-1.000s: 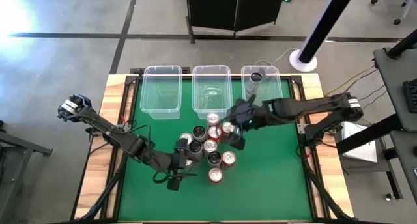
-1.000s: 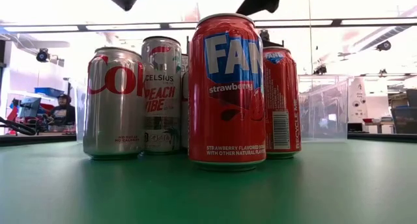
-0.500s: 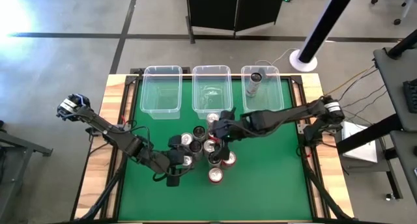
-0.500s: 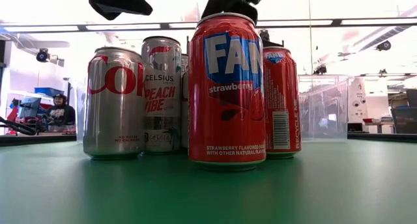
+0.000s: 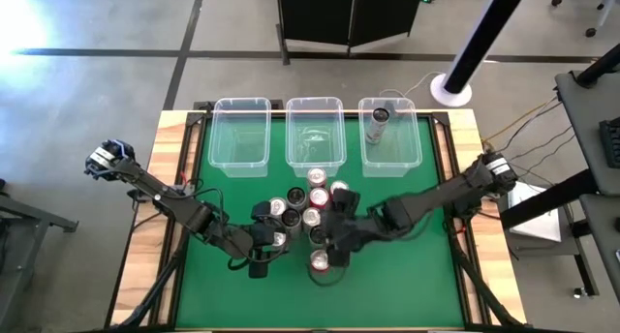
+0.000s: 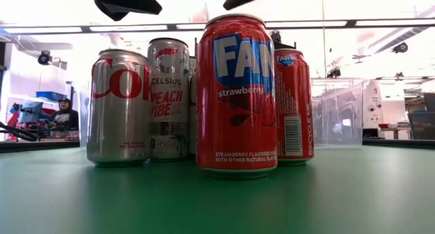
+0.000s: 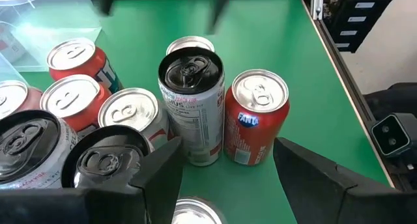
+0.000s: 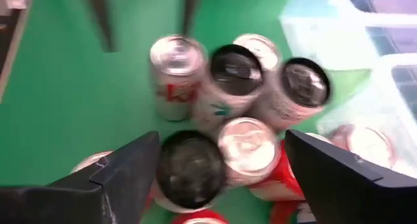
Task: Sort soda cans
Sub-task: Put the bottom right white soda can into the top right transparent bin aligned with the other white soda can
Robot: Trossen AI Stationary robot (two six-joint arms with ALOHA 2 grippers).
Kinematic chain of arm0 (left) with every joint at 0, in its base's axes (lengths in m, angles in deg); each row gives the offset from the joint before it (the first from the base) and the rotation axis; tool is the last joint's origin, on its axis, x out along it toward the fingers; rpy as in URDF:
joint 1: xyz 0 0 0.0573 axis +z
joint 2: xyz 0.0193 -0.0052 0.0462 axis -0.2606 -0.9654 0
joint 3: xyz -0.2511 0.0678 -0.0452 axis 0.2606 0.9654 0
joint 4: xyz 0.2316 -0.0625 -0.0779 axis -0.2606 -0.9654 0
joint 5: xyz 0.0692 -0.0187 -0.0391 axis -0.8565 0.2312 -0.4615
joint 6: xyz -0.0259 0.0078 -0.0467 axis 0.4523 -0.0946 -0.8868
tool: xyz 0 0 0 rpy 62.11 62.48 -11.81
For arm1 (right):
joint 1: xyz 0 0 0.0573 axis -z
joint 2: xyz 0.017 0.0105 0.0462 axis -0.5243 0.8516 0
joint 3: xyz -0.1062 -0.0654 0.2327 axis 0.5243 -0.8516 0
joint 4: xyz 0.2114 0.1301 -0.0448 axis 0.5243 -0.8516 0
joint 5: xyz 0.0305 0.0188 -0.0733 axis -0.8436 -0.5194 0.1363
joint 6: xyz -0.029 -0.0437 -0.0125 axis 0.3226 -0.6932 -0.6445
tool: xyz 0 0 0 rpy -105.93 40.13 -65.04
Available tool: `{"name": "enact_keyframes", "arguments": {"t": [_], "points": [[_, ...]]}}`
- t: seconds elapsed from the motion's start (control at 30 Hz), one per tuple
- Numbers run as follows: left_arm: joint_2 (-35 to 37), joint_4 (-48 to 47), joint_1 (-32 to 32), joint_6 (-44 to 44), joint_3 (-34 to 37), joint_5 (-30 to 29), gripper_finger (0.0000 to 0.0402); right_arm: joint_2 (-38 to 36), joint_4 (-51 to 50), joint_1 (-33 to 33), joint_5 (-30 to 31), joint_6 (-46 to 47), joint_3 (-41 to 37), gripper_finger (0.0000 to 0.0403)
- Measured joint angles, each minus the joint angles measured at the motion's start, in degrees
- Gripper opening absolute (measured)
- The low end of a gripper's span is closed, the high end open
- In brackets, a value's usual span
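Several soda cans (image 5: pixel 308 215) stand upright in a tight cluster at the middle of the green table: red, silver-white and dark ones. A red strawberry can (image 6: pixel 236 94) stands nearest the near edge. Another can (image 5: pixel 379 121) lies in the far right clear bin. My left gripper (image 5: pixel 265 239) hovers open at the cluster's left side, above can height; the left wrist view shows a black-topped white can (image 7: pixel 191 107) and a red can (image 7: pixel 257 116) ahead of its fingers. My right gripper (image 5: pixel 335 244) hangs open over the cluster's near part, its fingers (image 8: pixel 130 175) wide on either side of can tops.
Three clear plastic bins (image 5: pixel 240 159) (image 5: pixel 314 161) (image 5: pixel 391 163) stand in a row along the far edge. Bare green mat (image 5: pixel 407 285) lies on the near and right sides of the cluster. A person sits far off in the room (image 6: pixel 66 115).
My right gripper has swung from the far right side of the cluster across the can tops toward the near edge, staying above the cans. My left gripper has crept a little toward the cluster. No can has moved.
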Motion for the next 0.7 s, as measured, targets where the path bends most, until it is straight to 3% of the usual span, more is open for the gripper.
{"name": "enact_keyframes", "arguments": {"t": [0.23,0.7], "points": [[0.0,0.6,0.0,0.8,0.0,0.0,0.0221,1.3,0.1,-1.7,-0.1,5.3,-0.7,0.0366],[0.0,1.3,0.0,1.0,0.0,0.0,0.0221,6.7,0.7,-0.2,-3.1,9.5,-1.1,0.0368]]}}
